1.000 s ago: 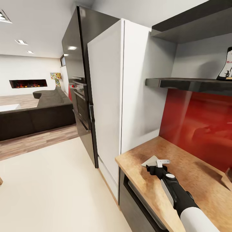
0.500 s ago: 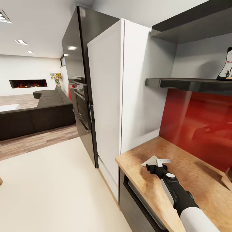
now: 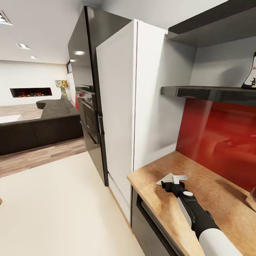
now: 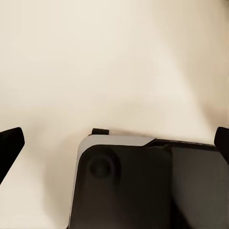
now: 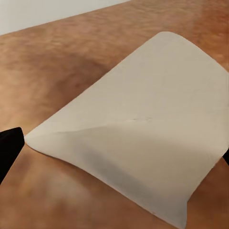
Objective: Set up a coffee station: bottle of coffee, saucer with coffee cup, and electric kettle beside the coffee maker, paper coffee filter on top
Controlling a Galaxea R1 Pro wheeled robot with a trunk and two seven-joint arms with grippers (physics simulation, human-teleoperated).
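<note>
I count one paper coffee filter [image 5: 138, 138] on the one kitchen countertop [image 3: 220, 199], one bottle of coffee [image 3: 250, 73] I think, half cropped, and two black shelves [image 3: 209, 93].

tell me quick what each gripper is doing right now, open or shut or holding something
Left gripper: open, holding nothing.
Right gripper: at the paper coffee filter on the kitchen countertop; grip cannot be told.
</note>
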